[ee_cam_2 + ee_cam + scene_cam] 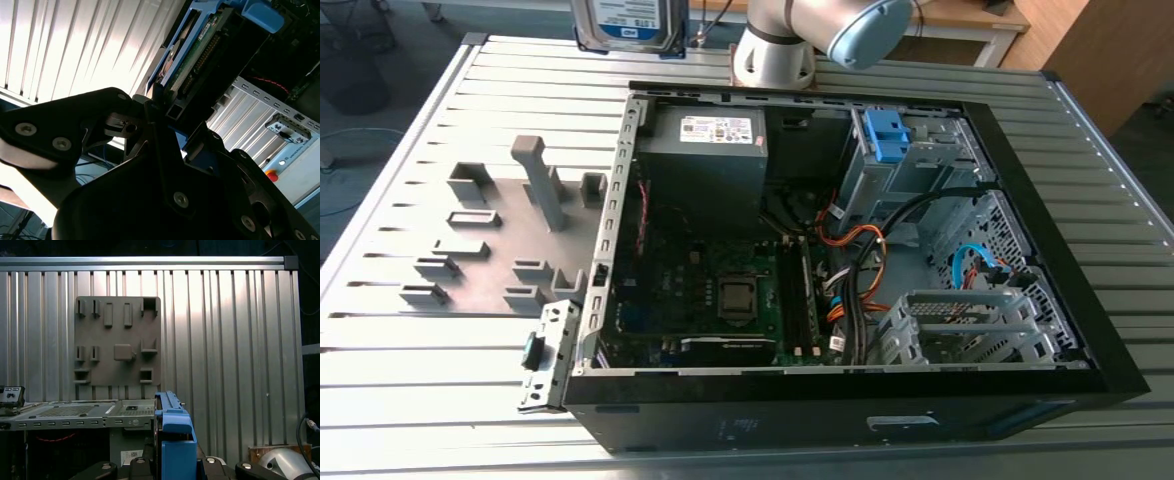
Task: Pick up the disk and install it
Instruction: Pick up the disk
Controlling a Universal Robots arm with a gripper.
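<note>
Tool (172,112) pinched on the disk (630,25), which sits edge-on between the jaws in the second wrist view. The disk hangs clear above the far edge of the bench (440,120), label facing the exterior view, and I judge it stood on end. The open computer case (1067,330) sits mid-bench. Its blue bracket (886,135) is at the case's far side, in front of my arm's base (774,60) toward the exterior view's right and lower than the disk.
</note>
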